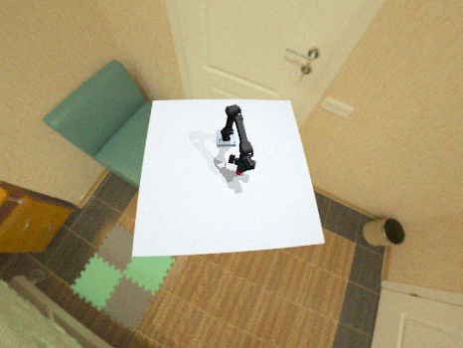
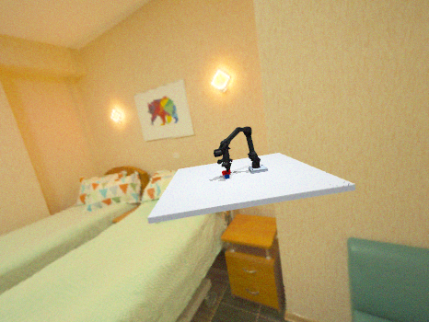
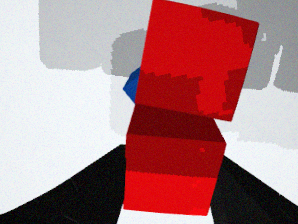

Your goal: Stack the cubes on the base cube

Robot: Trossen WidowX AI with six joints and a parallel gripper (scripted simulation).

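My gripper (image 3: 169, 159) (image 2: 226, 170) is shut on a red cube (image 3: 172, 157), which looks about level between the dark fingers in the wrist view. The other red cube (image 3: 192, 50) is just beyond it, turned slightly relative to it. The held cube's far edge meets or overlaps the other cube's near edge in that view; I cannot tell whether they touch. The blue base cube (image 3: 132, 87) (image 2: 226, 177) is beneath the red cubes, mostly hidden; only a corner shows in the wrist view. The top view shows only a bit of red (image 1: 238, 173) below the gripper.
The white table (image 1: 199, 219) (image 2: 285, 184) carries the arm, whose base plate (image 1: 227, 144) (image 2: 258, 169) stands behind the cubes. Grey arm shadows fall around the cubes. A green chair (image 1: 99, 109) stands beside the table.
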